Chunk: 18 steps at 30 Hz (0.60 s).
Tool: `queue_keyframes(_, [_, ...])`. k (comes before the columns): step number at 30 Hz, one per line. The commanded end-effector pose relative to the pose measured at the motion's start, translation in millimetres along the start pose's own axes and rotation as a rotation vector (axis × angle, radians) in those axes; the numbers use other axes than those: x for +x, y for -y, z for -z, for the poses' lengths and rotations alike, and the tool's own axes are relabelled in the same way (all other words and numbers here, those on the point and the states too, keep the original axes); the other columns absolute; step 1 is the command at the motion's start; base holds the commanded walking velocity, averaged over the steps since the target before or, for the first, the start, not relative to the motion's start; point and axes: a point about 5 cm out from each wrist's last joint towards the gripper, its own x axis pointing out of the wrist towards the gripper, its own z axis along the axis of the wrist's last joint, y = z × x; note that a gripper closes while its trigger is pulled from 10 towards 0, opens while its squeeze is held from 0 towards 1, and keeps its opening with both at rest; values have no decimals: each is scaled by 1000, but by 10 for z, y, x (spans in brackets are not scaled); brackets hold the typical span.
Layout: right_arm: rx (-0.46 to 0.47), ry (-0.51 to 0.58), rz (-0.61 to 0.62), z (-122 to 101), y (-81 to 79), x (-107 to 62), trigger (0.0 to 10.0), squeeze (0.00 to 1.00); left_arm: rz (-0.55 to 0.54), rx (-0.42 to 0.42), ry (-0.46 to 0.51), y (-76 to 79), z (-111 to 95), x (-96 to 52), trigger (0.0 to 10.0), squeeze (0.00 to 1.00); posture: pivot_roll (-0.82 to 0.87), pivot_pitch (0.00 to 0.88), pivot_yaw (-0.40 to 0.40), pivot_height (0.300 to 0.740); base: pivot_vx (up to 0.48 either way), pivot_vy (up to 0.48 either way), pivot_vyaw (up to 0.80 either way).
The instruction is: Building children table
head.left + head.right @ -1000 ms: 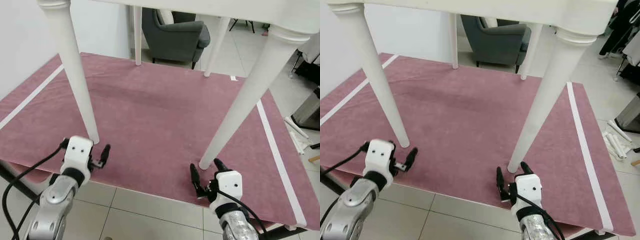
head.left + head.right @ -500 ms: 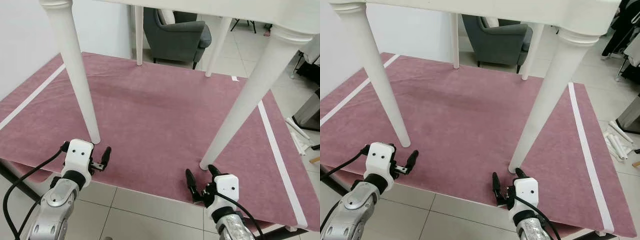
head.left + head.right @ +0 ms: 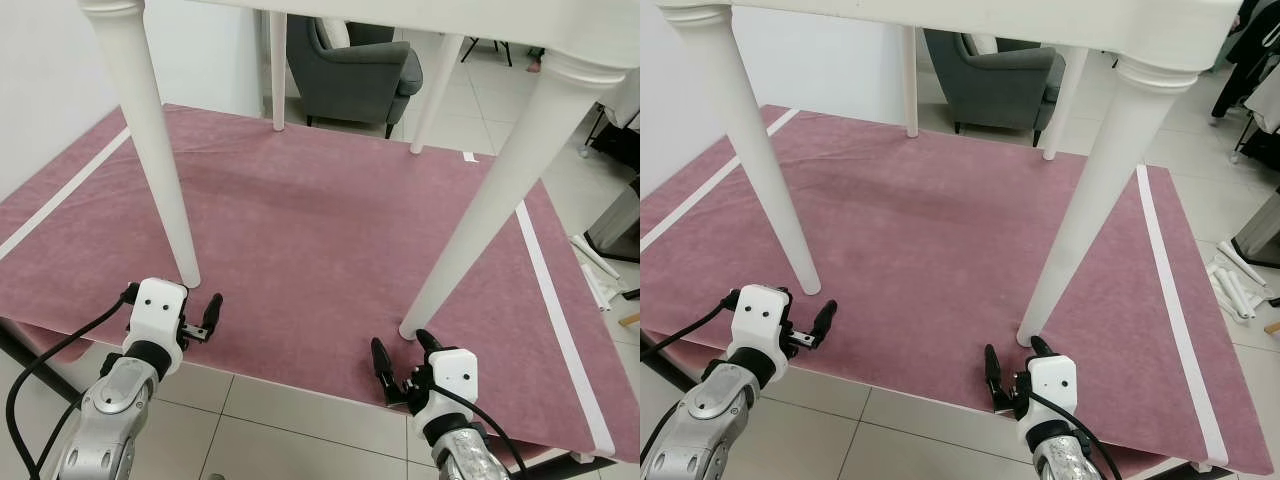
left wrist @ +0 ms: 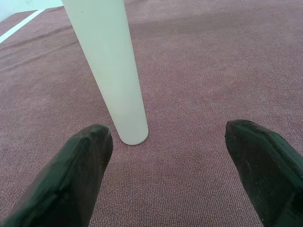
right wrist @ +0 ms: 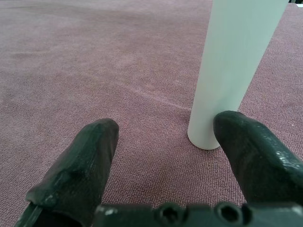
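- A pink carpet (image 3: 320, 230) with white stripes along both sides covers a raised bench; its near edge hangs over the tiled floor (image 3: 280, 420).
- A white children's table (image 3: 1040, 20) stands upright on the carpet, its top at the upper edge of the head views, with four round tapered legs resting on the cloth.
- A grey armchair (image 3: 350, 70) sits on the floor beyond the far end of the bench.
- The near left leg (image 3: 160, 160) comes down just ahead of the left hand; the near right leg (image 3: 490, 200) slants down to a foot just ahead of the right hand.
- The left hand (image 3: 195, 318) hovers over the near edge of the carpet with its two black fingers (image 4: 80, 175) spread wide, holding nothing; the leg's foot is just in front of the gap, not touched.
- The right hand (image 3: 402, 362) is likewise at the near edge, fingers (image 5: 80, 165) wide apart and empty; one fingertip lies very close beside the leg's foot, and contact cannot be judged.
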Motion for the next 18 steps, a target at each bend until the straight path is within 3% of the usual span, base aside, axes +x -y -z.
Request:
queue_keyframes(1, [-24, -13, -4, 16, 14, -8, 10000, 0, -8, 0, -22, -17, 26, -20, 10000, 0, 127, 3, -38, 740, 0, 0, 0])
queue_keyframes(18, [-24, -13, -4, 16, 14, -8, 10000, 0, -8, 0, -22, -17, 26, -20, 10000, 0, 127, 3, -38, 740, 0, 0, 0])
